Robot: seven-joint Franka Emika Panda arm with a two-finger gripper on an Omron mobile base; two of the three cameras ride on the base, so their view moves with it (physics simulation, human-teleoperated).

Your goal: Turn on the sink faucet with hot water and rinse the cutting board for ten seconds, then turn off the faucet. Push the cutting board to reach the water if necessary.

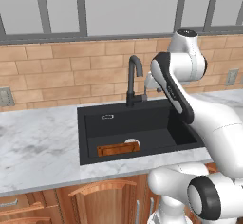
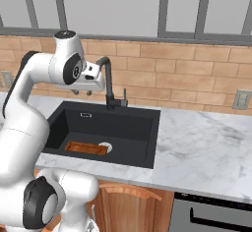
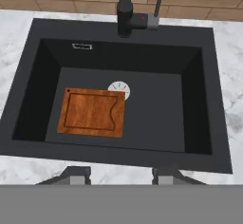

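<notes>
The black sink holds the orange-brown cutting board, lying flat on the floor left of centre, its corner over the white drain. The board sits near the basin's front wall. The black sink faucet stands at the back rim, its side lever upright. No water runs from the spout. My gripper hovers open above the basin's front edge with nothing between its fingers. In the right base view the gripper hangs left of the faucet.
White marble counter surrounds the sink, with a brick backsplash and window behind. Wall outlets sit at the sides. A silver overflow slot marks the back wall. Wooden cabinet doors run below.
</notes>
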